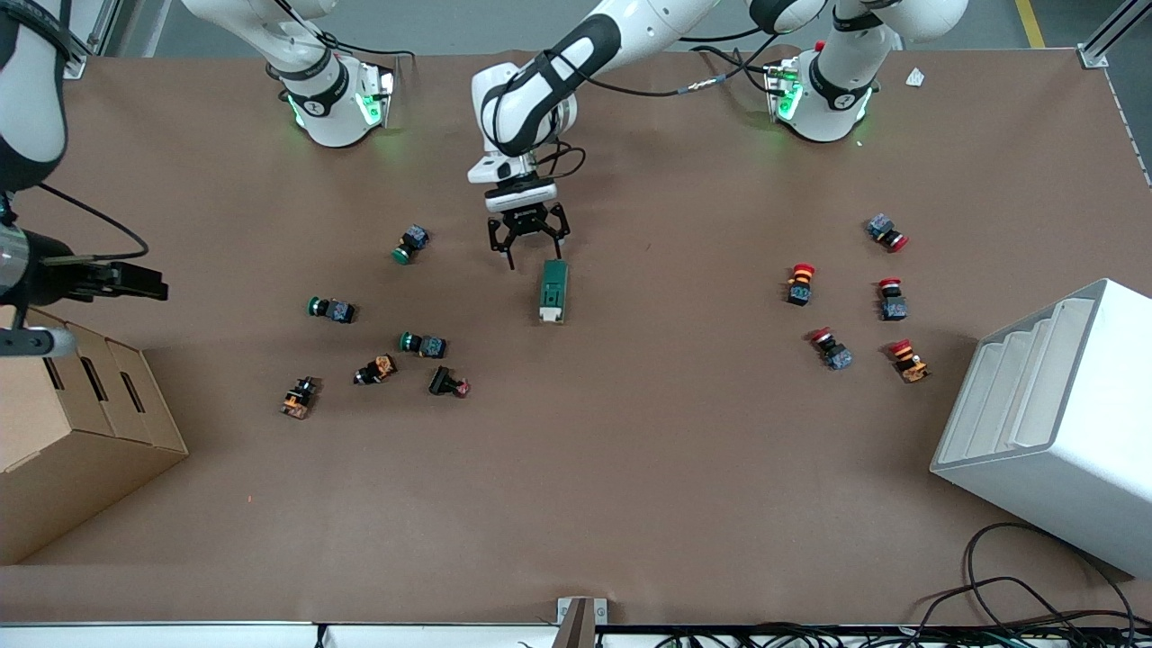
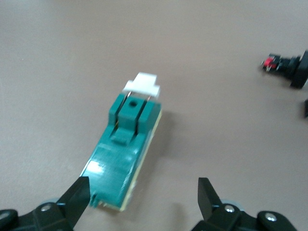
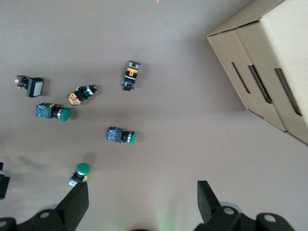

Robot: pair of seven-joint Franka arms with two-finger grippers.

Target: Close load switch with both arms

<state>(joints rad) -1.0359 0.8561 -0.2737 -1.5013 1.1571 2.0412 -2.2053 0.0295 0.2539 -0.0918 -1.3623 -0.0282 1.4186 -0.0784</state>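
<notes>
Black cables (image 1: 1035, 585) nearest, trailing past the tabletop (image 1: 576, 504) edge at the left arm's end. Farther up, mid-tabletop: load switch (image 1: 553, 290), dark green, lying flat, cream-white toggle (image 1: 551, 313) at the end nearer the front camera. Touched by nothing.

Left tool (image 1: 528, 247) over the tabletop just off the switch's farther end, fingers spread wide and empty. Seen from the left wrist: switch body (image 2: 127, 149) aslant, its near end by the left of the two open fingertips (image 2: 77, 195), toggle (image 2: 142, 85) at the end away from them.

Right tool (image 1: 148, 283) well apart from the switch, hanging at the right arm's end by the cardboard box (image 1: 81, 423), fingers apart, holding nothing; drawing away. Below it, green-capped push buttons (image 3: 121, 136).

Judged late: work on the switch over, both arms drawing back, whether seated or not too small to tell. Left to do, probably: only draw both arms back away from the switch.
</notes>
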